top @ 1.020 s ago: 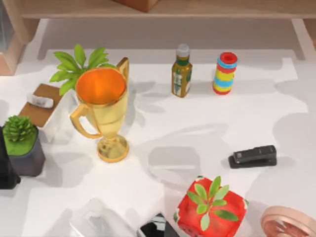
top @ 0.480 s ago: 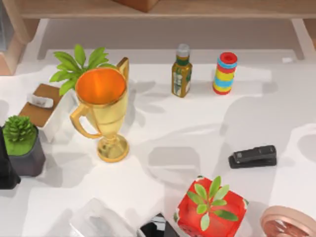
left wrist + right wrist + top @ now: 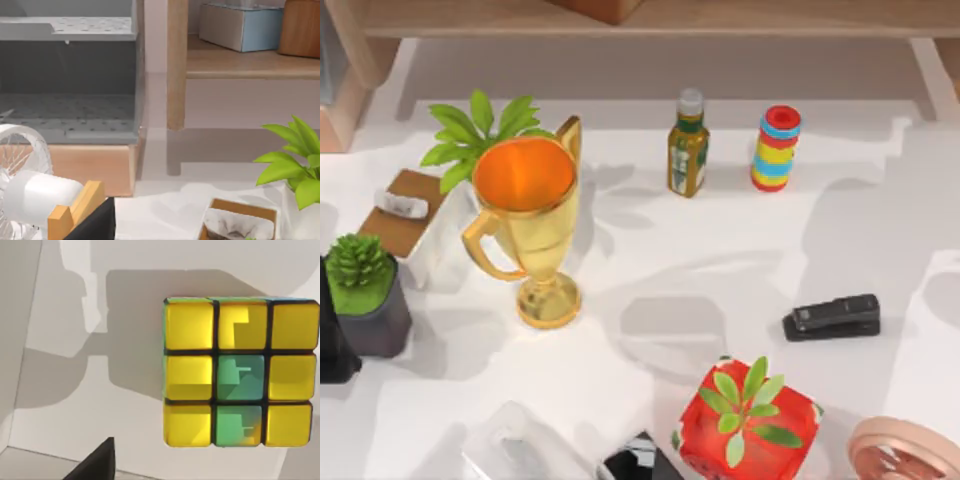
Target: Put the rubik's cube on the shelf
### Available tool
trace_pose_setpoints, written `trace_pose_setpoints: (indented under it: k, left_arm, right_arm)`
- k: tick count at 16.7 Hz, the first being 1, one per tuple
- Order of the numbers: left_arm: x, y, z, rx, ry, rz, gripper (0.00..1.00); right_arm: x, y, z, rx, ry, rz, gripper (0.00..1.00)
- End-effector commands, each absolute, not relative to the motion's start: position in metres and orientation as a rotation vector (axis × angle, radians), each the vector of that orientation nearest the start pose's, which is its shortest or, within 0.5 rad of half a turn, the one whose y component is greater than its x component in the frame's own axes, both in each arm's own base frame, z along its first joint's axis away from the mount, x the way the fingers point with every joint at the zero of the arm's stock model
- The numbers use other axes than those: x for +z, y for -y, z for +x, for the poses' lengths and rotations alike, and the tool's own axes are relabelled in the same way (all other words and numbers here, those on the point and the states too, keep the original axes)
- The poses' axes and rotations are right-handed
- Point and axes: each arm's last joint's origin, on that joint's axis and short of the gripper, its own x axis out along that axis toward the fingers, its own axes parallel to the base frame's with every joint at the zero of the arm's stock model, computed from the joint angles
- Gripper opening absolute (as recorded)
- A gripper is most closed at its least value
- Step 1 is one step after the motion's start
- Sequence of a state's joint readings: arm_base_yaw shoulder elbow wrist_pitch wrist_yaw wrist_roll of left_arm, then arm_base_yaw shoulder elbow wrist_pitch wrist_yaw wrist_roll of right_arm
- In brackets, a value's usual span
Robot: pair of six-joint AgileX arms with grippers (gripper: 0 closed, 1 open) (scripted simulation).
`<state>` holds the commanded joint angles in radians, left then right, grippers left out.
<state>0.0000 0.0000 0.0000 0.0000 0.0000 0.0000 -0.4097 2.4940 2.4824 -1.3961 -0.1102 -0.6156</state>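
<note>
Rubik's cube [image 3: 240, 371] below my right wrist: rigid, light, smooth-faced; I'd pinch opposite flat sides; claw state indeterminable.

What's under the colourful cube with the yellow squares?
The rubik's cube of yellow and green squares sits on the white tabletop, with grey shadows beside it. The patch right beneath the cube is covered, so it cannot be seen.

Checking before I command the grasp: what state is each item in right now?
rubik's cube: flat on the white surface, yellow-and-green face toward the right wrist camera, not held.
shelf: board holds a brown item, no cube.
bottle: upright, capped.
trophy: upright.
stapler: closed, lying flat.
</note>
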Motion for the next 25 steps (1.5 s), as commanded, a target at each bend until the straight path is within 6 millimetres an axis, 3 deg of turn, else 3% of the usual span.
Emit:
trace_pose_setpoints:
  k: [4,11,15,25]
  left_arm:
    - [0.16,0.001,0.106,0.0,0.0,0.0,1.0]
    - [0.16,0.001,0.106,0.0,0.0,0.0,1.0]
    - [0.16,0.001,0.106,0.0,0.0,0.0,1.0]
    - [0.16,0.001,0.106,0.0,0.0,0.0,1.0]
  right_arm:
    - [0.211,0.189,0.463,0.192,-1.364,-0.157,1.0]
    - [0.162,0.184,0.48,0.193,-1.365,-0.157,1.0]
    - [0.161,0.184,0.481,0.192,-1.364,-0.158,1.0]
    - [0.161,0.184,0.481,0.192,-1.364,-0.158,0.25]
